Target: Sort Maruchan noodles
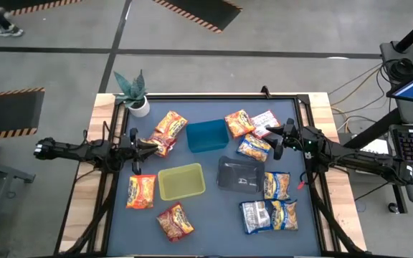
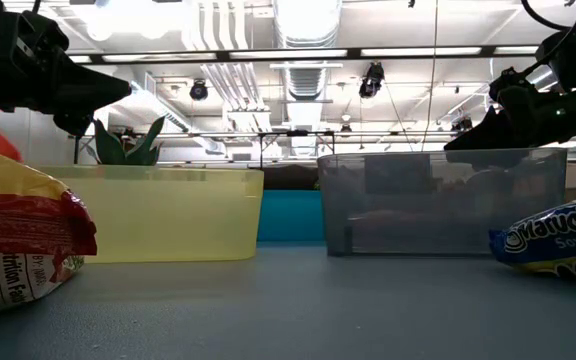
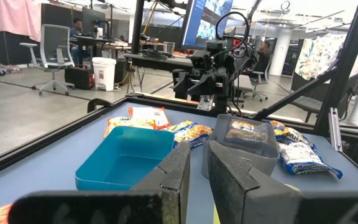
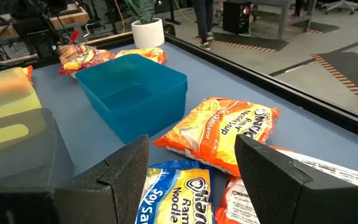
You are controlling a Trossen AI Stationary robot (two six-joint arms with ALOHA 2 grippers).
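Note:
Several Maruchan noodles packets lie flat on the grey mat: orange ones [image 1: 171, 123] [image 1: 239, 122] [image 1: 141, 191], a red one [image 1: 176, 220], a pink-white one [image 1: 265, 122] and blue-and-yellow ones [image 1: 254, 147] [image 1: 277, 185]. My left gripper [image 1: 153, 145] hovers at the table's left, level, beside a red-orange packet [image 1: 163, 145]. Its fingers [image 3: 173, 177] are all but together with nothing between them. My right gripper [image 1: 272, 143] hovers at the right above the pink-white packet and a blue-and-yellow one [image 4: 173, 196]. It is open and empty.
Three trays stand in the middle of the mat: blue [image 1: 206, 135], yellow-green [image 1: 181, 181] and dark grey [image 1: 240, 174]. A potted plant [image 1: 136, 97] stands at the far left corner. A raised black frame [image 1: 214, 97] borders the mat.

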